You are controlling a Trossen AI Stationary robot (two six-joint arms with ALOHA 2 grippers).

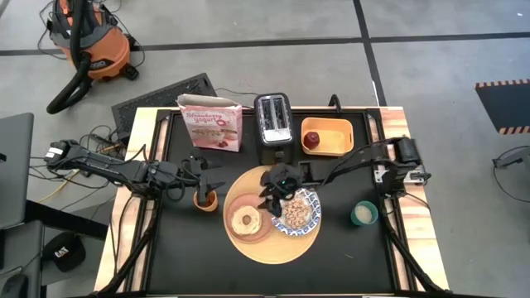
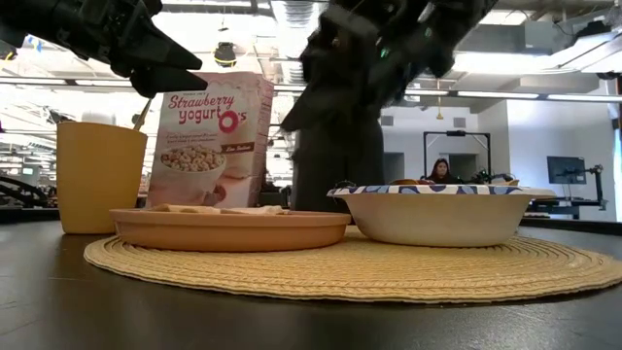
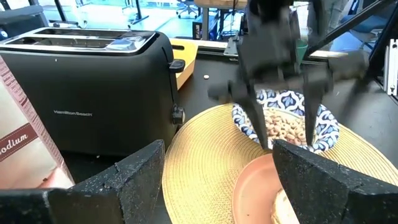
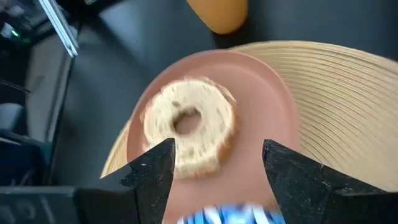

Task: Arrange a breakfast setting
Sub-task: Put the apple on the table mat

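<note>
The round woven placemat (image 1: 273,244) lies at the table's middle. On it sit the salmon-pink plate (image 1: 232,207) with the round toasted bread (image 1: 246,220) and the blue-and-white dish (image 1: 308,199) of cereal (image 1: 296,212). The bread also shows in the right wrist view (image 4: 186,127). The red apple (image 1: 312,139) lies in the yellow tray. My right gripper (image 1: 277,192) hangs open and empty above the dish's left rim; it also shows in the left wrist view (image 3: 283,134). My left gripper (image 1: 211,175) is open and empty above an orange cup (image 1: 204,199). A slim golden handle (image 2: 142,114) sticks out of that cup.
A black toaster (image 1: 273,118) and a cereal box (image 1: 211,124) stand at the far side. The yellow tray (image 1: 335,134) is at the far right. A green cup (image 1: 363,213) stands right of the placemat. A person (image 2: 439,171) sits in the room behind.
</note>
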